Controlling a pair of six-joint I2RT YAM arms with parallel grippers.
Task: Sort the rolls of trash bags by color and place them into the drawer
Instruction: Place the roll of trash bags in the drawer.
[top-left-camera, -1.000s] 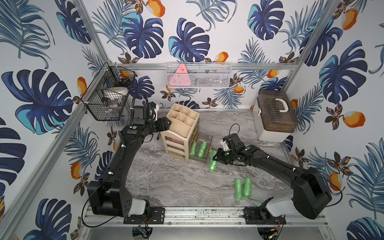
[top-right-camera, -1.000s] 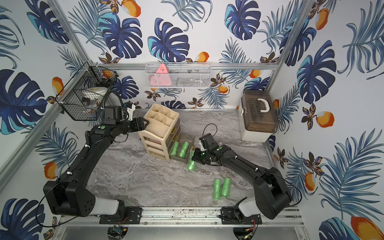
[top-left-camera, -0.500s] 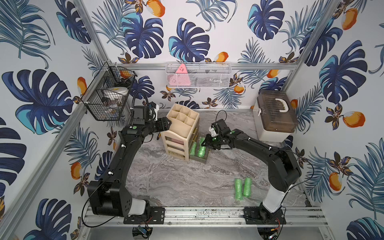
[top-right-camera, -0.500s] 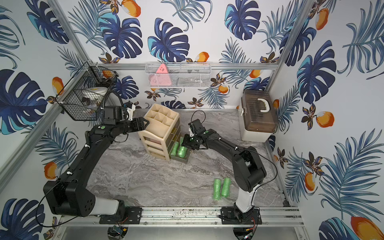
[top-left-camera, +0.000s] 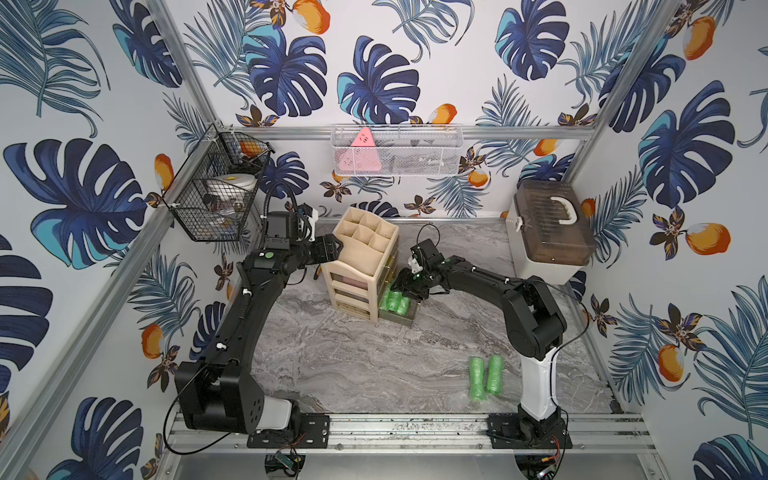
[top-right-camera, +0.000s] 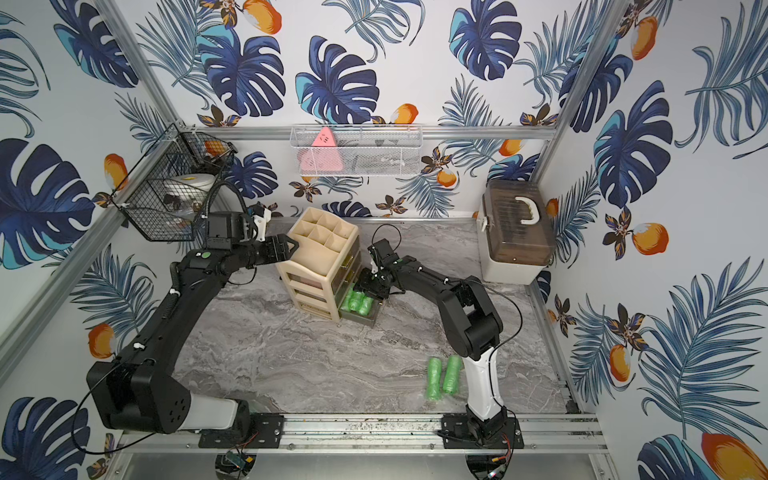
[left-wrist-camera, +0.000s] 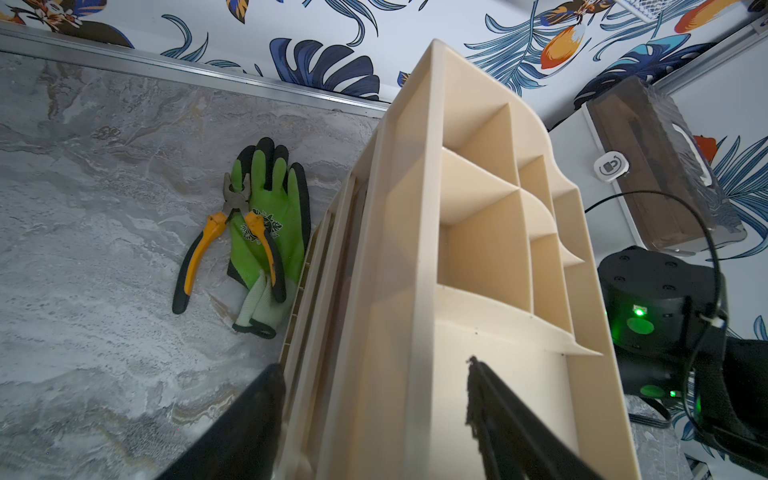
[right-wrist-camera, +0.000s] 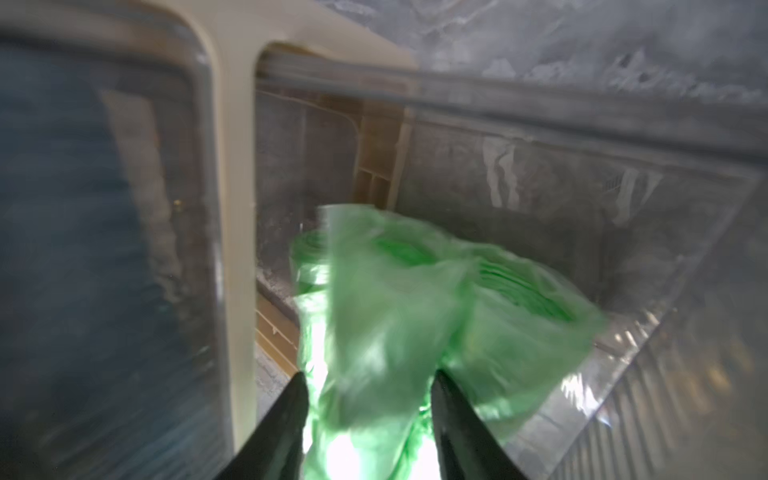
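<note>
Over the clear drawer (top-left-camera: 405, 319), the right end effector (right-wrist-camera: 370, 374) flanked a crinkly green roll (right-wrist-camera: 374, 311), grip unclear. Snagged film might drag it out.

Right gripper (top-left-camera: 409, 287): moved from over the table (top-left-camera: 332, 365) to the organizer's (top-left-camera: 357, 266) open drawer (top-left-camera: 405, 319). Green roll (right-wrist-camera: 374, 332): carried over, now among the drawer's rolls (top-left-camera: 395, 302), three where two lay. Right arm: elbow raised.

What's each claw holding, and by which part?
Left claw holds nothing, part open by the beige organizer's top corner. Right claw straddles a green roll over the drawer; grip unclear.
</note>
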